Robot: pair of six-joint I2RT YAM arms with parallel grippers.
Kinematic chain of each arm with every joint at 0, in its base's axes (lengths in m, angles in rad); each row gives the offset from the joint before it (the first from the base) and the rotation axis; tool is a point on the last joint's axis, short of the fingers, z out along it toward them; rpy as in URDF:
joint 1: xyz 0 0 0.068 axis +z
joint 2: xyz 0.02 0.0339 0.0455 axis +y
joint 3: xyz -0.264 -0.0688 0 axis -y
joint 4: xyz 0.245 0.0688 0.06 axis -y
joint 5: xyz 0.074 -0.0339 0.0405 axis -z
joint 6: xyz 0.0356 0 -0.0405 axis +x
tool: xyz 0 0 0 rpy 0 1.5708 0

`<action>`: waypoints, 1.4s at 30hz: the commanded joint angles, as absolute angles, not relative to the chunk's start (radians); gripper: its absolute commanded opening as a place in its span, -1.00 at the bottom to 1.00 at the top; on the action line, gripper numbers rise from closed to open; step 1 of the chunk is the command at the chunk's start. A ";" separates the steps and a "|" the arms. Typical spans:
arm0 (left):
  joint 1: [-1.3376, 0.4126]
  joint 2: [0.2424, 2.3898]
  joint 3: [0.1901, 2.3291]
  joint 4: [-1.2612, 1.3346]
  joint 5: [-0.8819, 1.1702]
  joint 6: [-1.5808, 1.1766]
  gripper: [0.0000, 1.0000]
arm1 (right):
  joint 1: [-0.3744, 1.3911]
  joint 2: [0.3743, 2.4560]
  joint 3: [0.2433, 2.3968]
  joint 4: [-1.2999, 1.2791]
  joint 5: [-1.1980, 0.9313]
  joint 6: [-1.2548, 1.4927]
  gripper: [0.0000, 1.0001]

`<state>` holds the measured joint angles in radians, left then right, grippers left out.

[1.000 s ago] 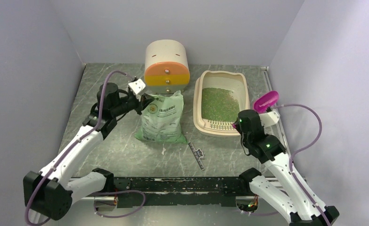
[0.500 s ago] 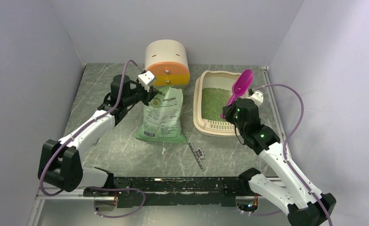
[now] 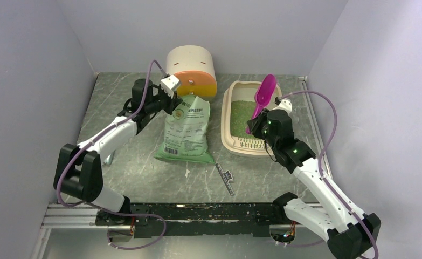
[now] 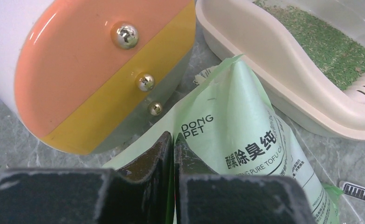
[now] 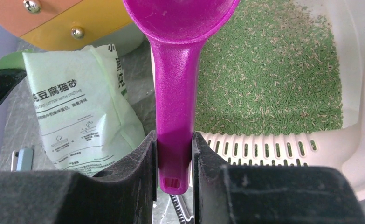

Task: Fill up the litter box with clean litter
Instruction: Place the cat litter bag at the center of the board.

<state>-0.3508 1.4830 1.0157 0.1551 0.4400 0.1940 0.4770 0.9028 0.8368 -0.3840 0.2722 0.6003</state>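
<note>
1. top external view: the litter box (image 3: 226, 120) sits on the far right part of the table (image 3: 128, 178), its slotted ledge at the near end.
2. the clean litter (image 3: 242, 112) covers the floor of the box as a thin green layer.
3. the magenta scoop (image 3: 265, 90) stands tilted over the box, bowl up and toward the far side, handle down.
4. the right gripper (image 3: 254, 124) is clamped on the scoop's handle, a finger pressed to each side; in the right wrist view the handle fills the narrow gap.
5. the right arm rises from the near right corner and leans inward, its wrist over the slotted ledge.
6. the green bag (image 3: 186, 135) lies just left of the box, its far end lifted.
7. the left gripper (image 3: 174, 103) is all but closed, pinching the bag's top edge.
8. the left arm is folded at the near left, with its forearm stretched toward the round drawer unit (image 3: 190, 69) behind the bag.
</note>
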 commanded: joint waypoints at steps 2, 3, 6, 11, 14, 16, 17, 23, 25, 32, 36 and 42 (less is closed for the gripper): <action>-0.339 1.531 1.090 0.127 0.483 0.202 -0.74 | 0.476 0.914 0.868 -0.327 0.252 0.567 -1.00; -0.339 1.535 1.093 0.126 0.486 0.202 -0.72 | 0.475 0.921 0.870 -0.323 0.245 0.566 -1.00; -0.338 1.537 1.096 0.127 0.483 0.203 -0.55 | 0.475 0.938 0.877 -0.310 0.216 0.552 -1.00; -0.329 1.525 1.098 0.134 0.481 0.199 -0.35 | 0.475 0.953 0.881 -0.273 0.145 0.510 -1.00; -0.320 1.506 1.093 0.144 0.485 0.187 -0.20 | 0.475 0.948 0.871 -0.239 0.093 0.478 -1.00; -0.314 1.488 1.087 0.152 0.491 0.174 -0.13 | 0.475 0.945 0.865 -0.222 0.060 0.455 -1.00; -0.310 1.478 1.084 0.155 0.495 0.169 -0.11 | 0.474 0.945 0.863 -0.216 0.047 0.447 -1.00; -0.293 1.404 1.084 0.138 0.511 0.154 0.17 | 0.476 0.951 0.861 -0.208 -0.033 0.383 -1.00; -0.290 1.371 1.084 0.124 0.521 0.144 0.20 | 0.475 0.953 0.863 -0.197 -0.106 0.336 -1.00; -0.288 1.218 1.123 0.012 0.561 0.010 0.44 | 0.513 1.016 0.909 -0.229 -0.340 0.115 -1.00; -0.288 1.155 1.201 -0.133 0.596 -0.091 0.57 | 0.650 1.043 0.928 -0.283 -0.279 -0.083 -1.00; -0.288 1.095 1.281 -0.354 0.677 -0.140 0.59 | 0.813 1.053 0.943 -0.324 -0.100 -0.261 -1.00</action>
